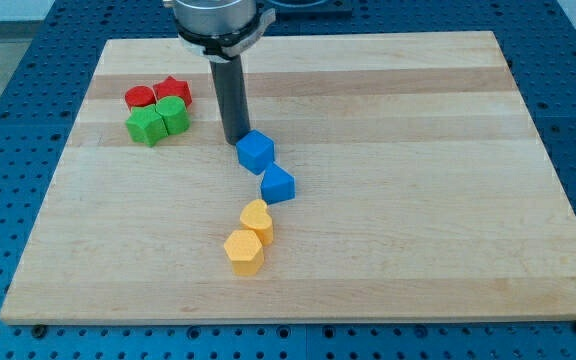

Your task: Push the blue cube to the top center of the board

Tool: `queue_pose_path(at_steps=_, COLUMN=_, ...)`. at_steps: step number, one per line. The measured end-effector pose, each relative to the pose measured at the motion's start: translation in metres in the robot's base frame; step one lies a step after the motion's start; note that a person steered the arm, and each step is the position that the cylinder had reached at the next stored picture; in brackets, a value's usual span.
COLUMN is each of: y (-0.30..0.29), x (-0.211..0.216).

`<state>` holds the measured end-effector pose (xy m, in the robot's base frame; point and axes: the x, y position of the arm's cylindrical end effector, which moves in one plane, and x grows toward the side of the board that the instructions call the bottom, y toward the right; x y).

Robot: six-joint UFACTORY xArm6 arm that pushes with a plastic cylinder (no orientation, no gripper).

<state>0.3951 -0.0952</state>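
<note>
The blue cube [255, 151] lies on the wooden board [418, 200], a little left of the board's middle. My tip [235, 139] is right beside the cube, at its upper left, touching or nearly touching it. A second blue block [278, 185], wedge-like, lies just below and to the right of the cube.
Two yellow blocks [256, 219] [243, 252] lie together below the blue ones. At the upper left sit a red cylinder [140, 97], a red star-like block [173, 89] and two green blocks [147, 126] [174, 114] in a tight cluster.
</note>
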Motion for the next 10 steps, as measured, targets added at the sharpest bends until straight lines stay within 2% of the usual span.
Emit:
queue_pose_path(at_steps=1, y=-0.063, x=0.023)
queue_pose_path(at_steps=2, y=-0.076, x=0.056)
queue_pose_path(at_steps=3, y=-0.033, x=0.057)
queue_pose_path(at_steps=4, y=0.043, x=0.029)
queue_pose_path(at_steps=5, y=0.075, x=-0.002)
queue_pose_path(at_steps=6, y=0.057, x=0.016)
queue_pose_path(at_steps=7, y=0.073, x=0.034)
queue_pose_path(at_steps=8, y=0.104, x=0.025)
queue_pose_path(at_steps=9, y=0.094, x=-0.030)
queue_pose_path(at_steps=10, y=0.059, x=-0.079)
